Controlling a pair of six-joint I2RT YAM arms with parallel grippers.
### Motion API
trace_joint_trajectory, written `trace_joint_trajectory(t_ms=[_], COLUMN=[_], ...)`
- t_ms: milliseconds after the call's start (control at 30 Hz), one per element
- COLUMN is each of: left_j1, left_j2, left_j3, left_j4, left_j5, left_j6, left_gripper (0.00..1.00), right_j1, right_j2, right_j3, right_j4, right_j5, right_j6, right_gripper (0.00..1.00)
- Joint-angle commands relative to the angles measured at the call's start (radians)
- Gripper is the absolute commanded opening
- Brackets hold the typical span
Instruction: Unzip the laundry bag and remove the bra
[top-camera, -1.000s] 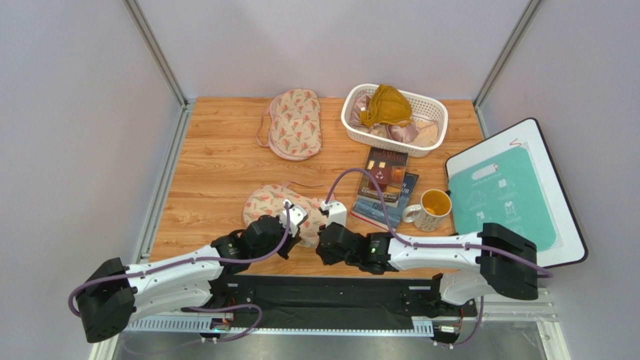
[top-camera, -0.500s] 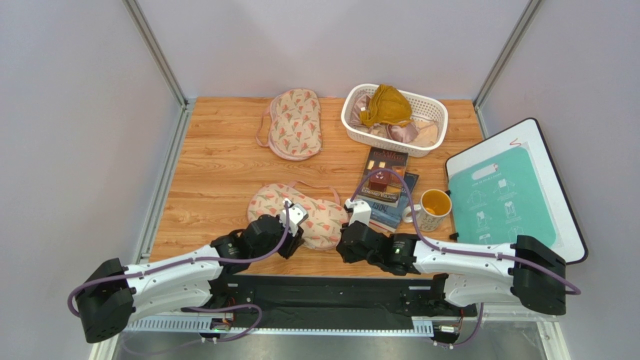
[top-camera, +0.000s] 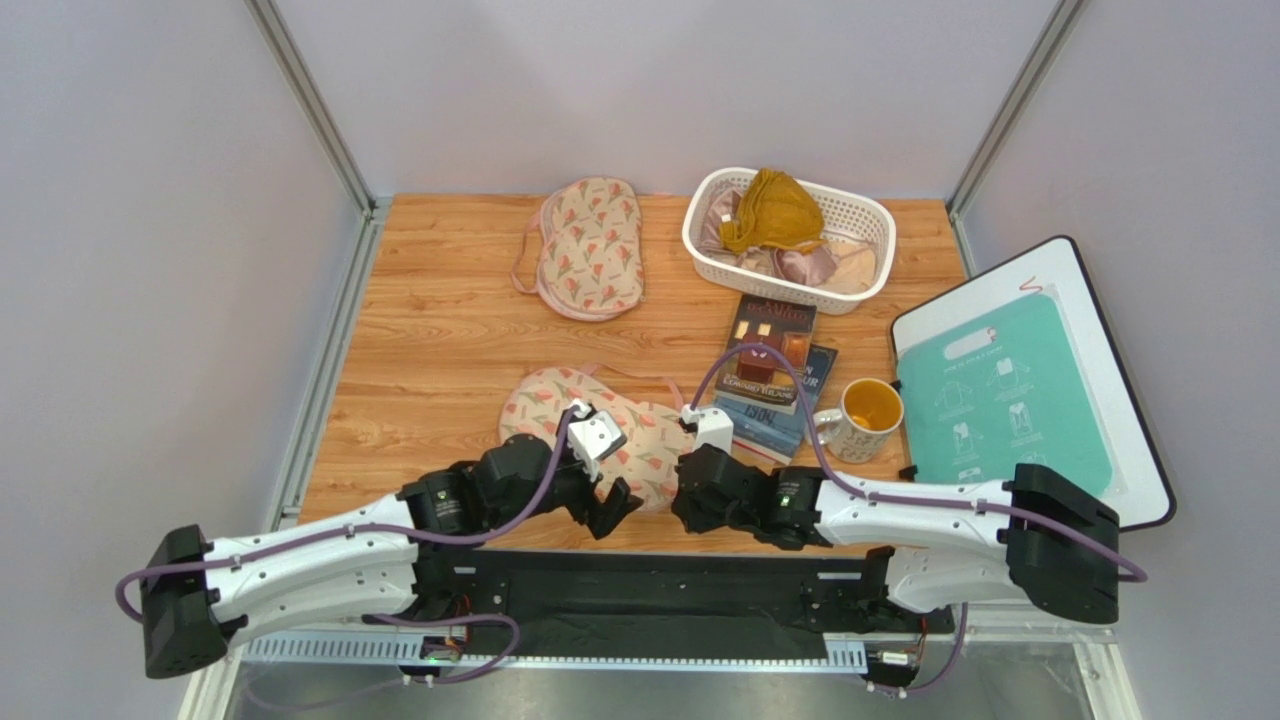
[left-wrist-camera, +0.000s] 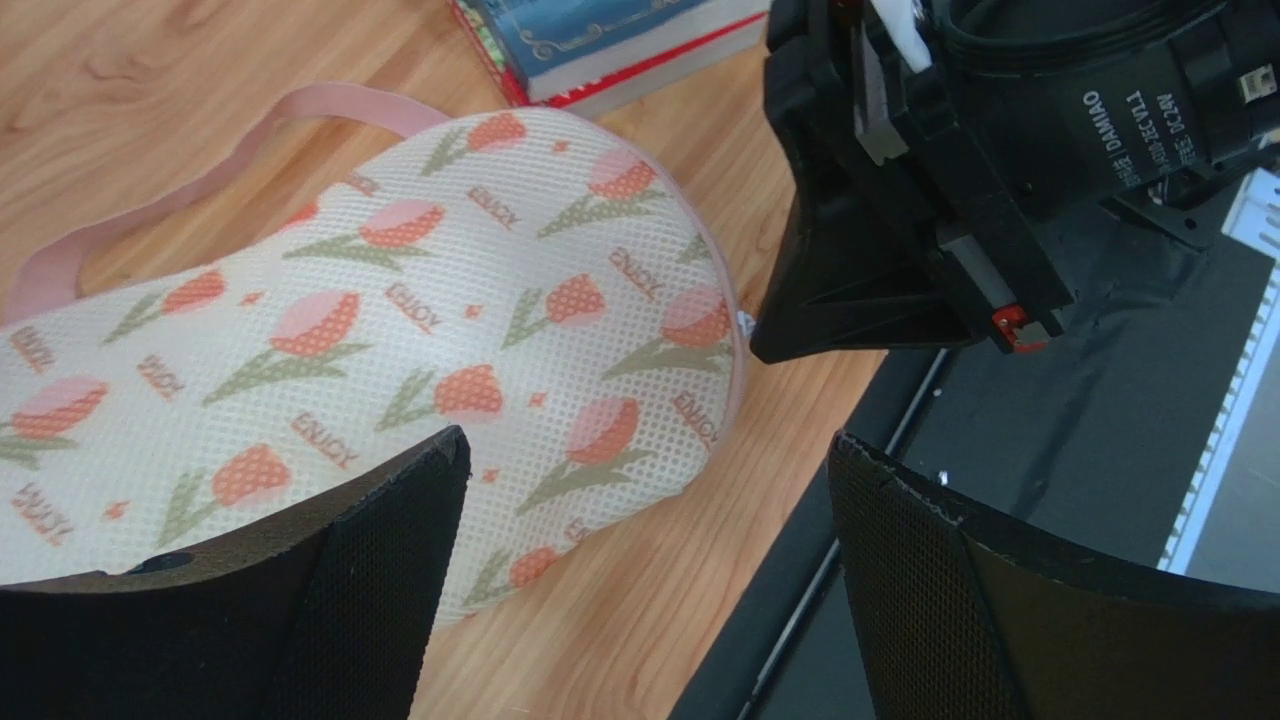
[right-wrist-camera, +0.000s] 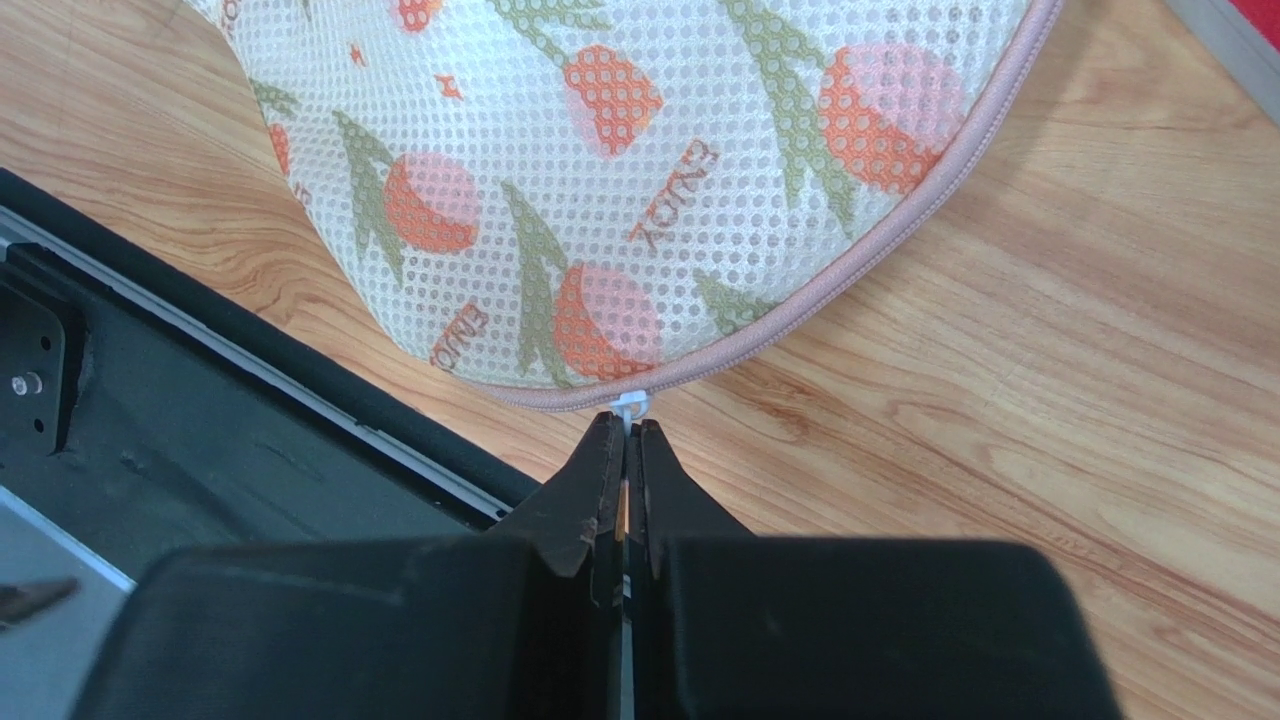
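Table: books beside laundry bag; right claw pinches zip pull; left claw apart.

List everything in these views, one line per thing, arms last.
Beige floral mesh laundry bags with pink trim: two; one at the near edge between the grippers, one at the far side, left of the basket.
White zip pull: one, on the near bag's edge.
White plastic basket: one, far right.
Mustard-yellow garment: one, in the basket.
Pinkish-beige satin garment: one, in the basket.
Books: two, dark on blue, stacked, centre-right.
White patterned mug: one, yellow inside, right of the books.
White board with teal panel: one, right edge.
Wooden table: one.
Left gripper: black, open, over the near bag.
Right gripper: black, shut on the zip pull.
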Motion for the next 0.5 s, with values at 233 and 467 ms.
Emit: trace_joint_trajectory(t_ms=[233, 467], left_j1=[-0.092, -0.09], left_j2=[0.277, 0.333], left_j3=[0.057, 0.047], left_j4=[0.124, 0.191], left_j5=[-0.036, -0.106], left_j6=[-0.012, -0.029], left_gripper=[0.93, 0.93], right_j1=[0.0, 0.0], right_j2=[-0.014, -0.02], right_j3=[-0.003, -0.009], right_j4=[0.077, 0.084], right_j5=[-0.031, -0.049], right_j6=[0.002, -0.001], right_gripper=[0.0, 0.0])
